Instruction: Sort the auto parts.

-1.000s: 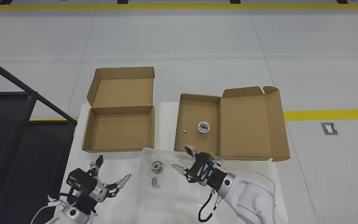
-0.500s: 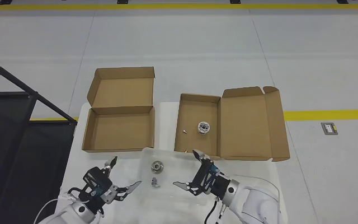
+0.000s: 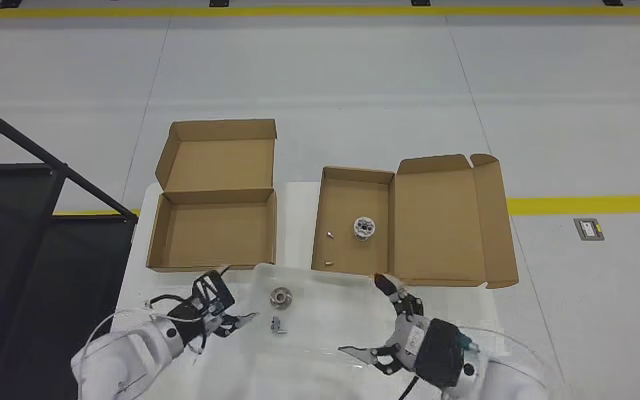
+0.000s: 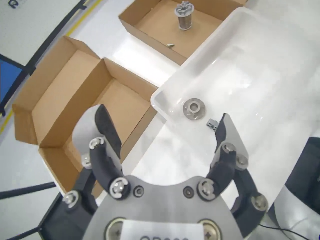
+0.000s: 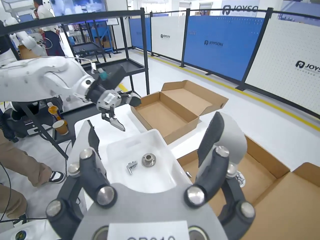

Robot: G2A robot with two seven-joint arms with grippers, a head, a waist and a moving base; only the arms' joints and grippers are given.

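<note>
A flanged bushing (image 4: 194,108) and small bracket (image 4: 212,124) lie in the white tray (image 4: 250,63) on the counter (image 4: 140,63), just ahead of the left end effector (image 4: 162,112), spread wide. The right end effector (image 5: 153,126) gapes opposite. Cardboard boxes (image 4: 120,101) sit beyond, and blue partitions (image 5: 220,41) line the room.

I see the left box (image 3: 212,235) and right box (image 3: 345,205) plain brown, the worktop (image 3: 297,215) white. The tray (image 3: 320,325) is milky; ring (image 3: 281,296) and bracket (image 3: 277,324) grey.

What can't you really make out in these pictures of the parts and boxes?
- Small bracket: left wrist view, partly behind a fingertip of the left gripper.
- Tiny piece in the cardboard box: top view, too small to identify.
- Ribbed part: right wrist view, mostly behind a finger of the right gripper.
</note>
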